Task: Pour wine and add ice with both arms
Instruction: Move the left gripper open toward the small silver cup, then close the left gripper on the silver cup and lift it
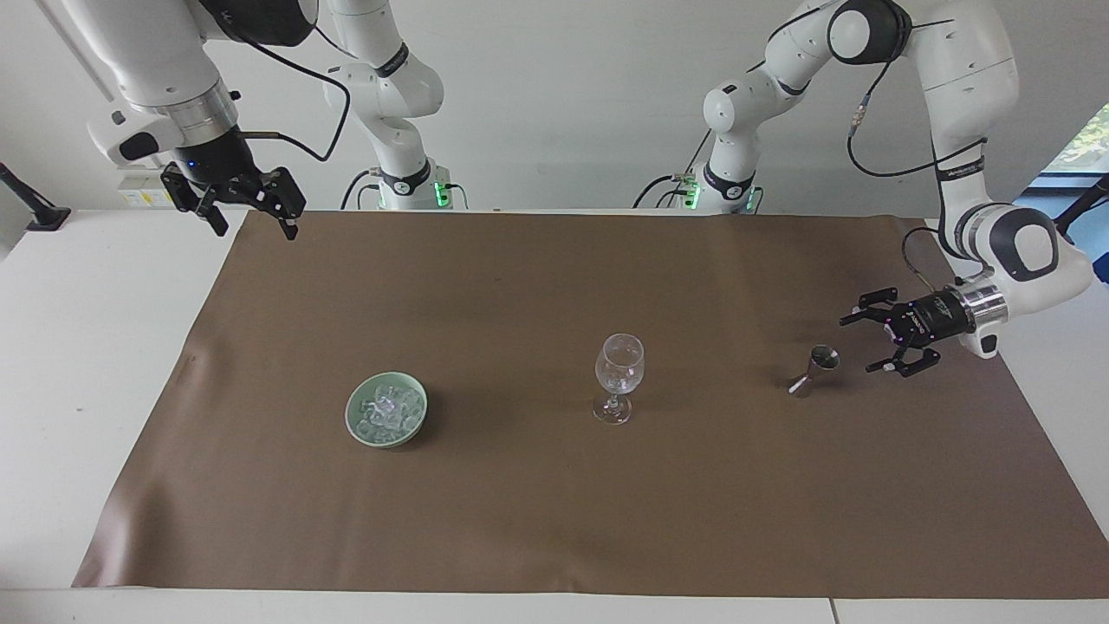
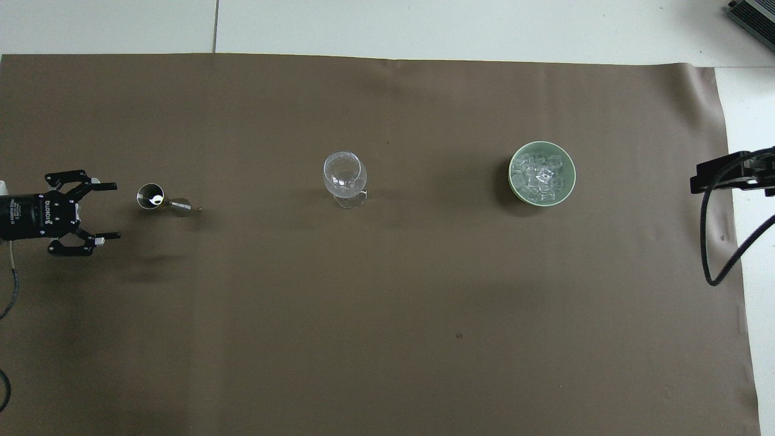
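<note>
A: How is the ice (image 1: 387, 409) placed, and can a long axis be made out?

B: The ice is seen heaped in the pale green bowl (image 1: 357, 426), toward the right arm's end of the brown mat (image 1: 554, 520). The chunks are small and jumbled, so no single direction or long axis can be read from them. The bowl is set upright, its mouth turned upward.

A: Where is the ice relative to the fingers?

B: It is well apart from both. The right gripper (image 1: 251, 221) is held high over the mat's corner at the right arm's end, fingers spread, nothing between them. The left gripper (image 1: 866, 342) is held low, turned sideways, fingers also spread and empty, just beside the metal jigger (image 1: 813, 370) at the left arm's end, without touching it.

A: What is found between the two?

B: A wine glass (image 1: 619, 376) is stood upright between the bowl and the jigger; all three are lined up across the mat.
</note>
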Controlling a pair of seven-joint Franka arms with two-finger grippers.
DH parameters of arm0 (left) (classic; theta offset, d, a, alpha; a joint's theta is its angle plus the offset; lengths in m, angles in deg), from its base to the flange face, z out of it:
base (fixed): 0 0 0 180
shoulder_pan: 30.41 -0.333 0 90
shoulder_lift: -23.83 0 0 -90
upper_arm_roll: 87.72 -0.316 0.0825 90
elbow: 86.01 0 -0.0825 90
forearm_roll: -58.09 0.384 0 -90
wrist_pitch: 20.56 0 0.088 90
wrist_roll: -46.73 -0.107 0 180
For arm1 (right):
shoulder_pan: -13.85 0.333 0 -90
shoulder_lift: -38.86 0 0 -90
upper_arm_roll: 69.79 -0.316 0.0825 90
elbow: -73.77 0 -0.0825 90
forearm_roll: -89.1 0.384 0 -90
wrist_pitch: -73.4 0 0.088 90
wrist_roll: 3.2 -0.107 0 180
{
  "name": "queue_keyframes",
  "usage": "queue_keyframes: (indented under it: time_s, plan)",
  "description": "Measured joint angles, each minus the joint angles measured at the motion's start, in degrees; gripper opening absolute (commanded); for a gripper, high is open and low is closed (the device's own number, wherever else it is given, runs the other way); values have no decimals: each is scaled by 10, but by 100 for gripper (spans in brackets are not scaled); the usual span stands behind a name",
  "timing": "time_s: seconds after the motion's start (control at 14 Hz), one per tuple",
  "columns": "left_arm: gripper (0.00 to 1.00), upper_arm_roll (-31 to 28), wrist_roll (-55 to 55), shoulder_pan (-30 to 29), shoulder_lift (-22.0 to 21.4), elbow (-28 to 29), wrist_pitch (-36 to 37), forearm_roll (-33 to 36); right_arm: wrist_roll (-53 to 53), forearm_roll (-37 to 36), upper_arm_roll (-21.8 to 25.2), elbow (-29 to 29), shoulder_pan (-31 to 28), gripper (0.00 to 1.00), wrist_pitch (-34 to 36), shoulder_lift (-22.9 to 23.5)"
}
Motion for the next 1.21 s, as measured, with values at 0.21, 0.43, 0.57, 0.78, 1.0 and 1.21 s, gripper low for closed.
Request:
queue_keyframes:
  time_s: [0.21,0.43,0.57,0.78,1.0,1.21]
  plan:
    - [100,3,-41,1,17,16,-25,-26,0,0,0,0,0,100,0,0]
    - [100,9,-59,6,19,37,-50,-49,0,0,0,0,0,100,0,0]
    - [100,10,-66,16,19,49,-68,-69,0,0,0,0,0,100,0,0]
    - [100,11,-69,35,19,58,-86,-95,0,0,0,0,0,100,0,0]
    - [100,11,-69,49,19,63,-101,-112,0,0,0,0,0,100,0,0]
    - [100,11,-69,54,19,68,-110,-117,0,0,0,0,0,100,0,0]
